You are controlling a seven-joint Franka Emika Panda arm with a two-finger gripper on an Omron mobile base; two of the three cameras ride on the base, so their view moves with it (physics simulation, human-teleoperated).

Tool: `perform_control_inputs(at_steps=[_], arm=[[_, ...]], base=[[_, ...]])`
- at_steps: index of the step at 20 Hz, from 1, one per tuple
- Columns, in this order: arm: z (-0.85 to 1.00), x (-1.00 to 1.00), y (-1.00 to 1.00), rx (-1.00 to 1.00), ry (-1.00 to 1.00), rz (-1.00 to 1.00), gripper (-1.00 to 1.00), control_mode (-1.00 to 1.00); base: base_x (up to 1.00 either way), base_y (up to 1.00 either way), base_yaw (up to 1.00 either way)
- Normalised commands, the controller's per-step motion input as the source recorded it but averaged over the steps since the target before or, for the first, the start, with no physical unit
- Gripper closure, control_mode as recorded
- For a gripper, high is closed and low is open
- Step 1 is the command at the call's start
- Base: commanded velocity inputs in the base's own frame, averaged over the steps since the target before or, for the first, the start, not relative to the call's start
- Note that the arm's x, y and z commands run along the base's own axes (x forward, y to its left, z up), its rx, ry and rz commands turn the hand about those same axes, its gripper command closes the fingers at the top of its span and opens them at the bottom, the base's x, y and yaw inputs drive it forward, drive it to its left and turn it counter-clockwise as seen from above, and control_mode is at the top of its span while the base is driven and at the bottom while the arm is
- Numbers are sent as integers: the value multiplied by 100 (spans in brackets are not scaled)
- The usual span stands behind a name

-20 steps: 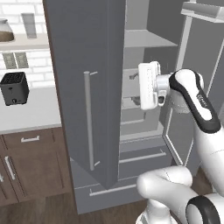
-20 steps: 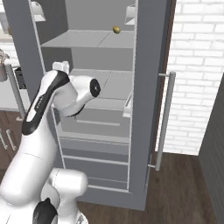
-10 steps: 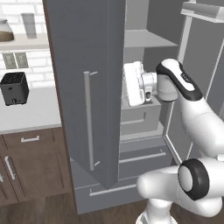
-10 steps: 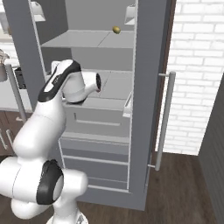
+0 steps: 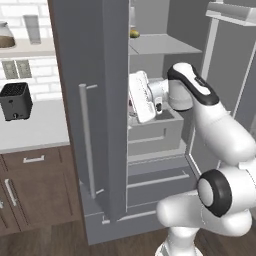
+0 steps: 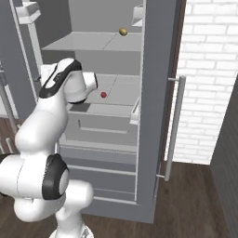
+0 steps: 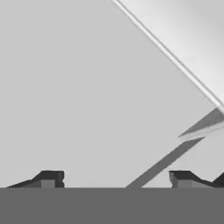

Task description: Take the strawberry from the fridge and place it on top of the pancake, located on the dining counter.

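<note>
Open grey fridge [image 6: 153,116] doors frame pale shelves. Tiny red strawberry [image 6: 103,94] sits mid-shelf, bare shelf around it, close to the front edge. Gripper [image 7: 116,177] pushes the left door from inside, fingers spread, holding nothing.

fridge [image 6: 153,116] doors swung wide, strawberry [image 6: 103,94] shelf [image 6: 118,95] open in front

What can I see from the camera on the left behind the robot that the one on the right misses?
The left base view alone has the black toaster, the white wall counter with brown cabinets below it, and a jar on a shelf. The right base view alone has the small red strawberry on a fridge shelf. Both share the open fridge, the yellow-green item higher up, and the arm.
</note>
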Motion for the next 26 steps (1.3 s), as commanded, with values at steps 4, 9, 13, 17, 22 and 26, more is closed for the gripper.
perform_control_inputs(at_steps=[4, 9, 13, 17, 22, 26], arm=[[-7, -18, 71, 0, 4, 10, -100, -100], [-1, -15, 57, 0, 0, 0, -100, -100], [0, -7, 54, 0, 0, 0, -100, -100], [0, -4, 58, 0, 0, 0, -100, -100], [-1, -2, 15, 0, 0, -1, -100, -100], [-5, 0, -41, 0, 1, -3, -100, -100]], base=[[0, 0, 0], [0, 0, 0], [0, 0, 0], [0, 0, 0], [0, 0, 0], [0, 0, 0]])
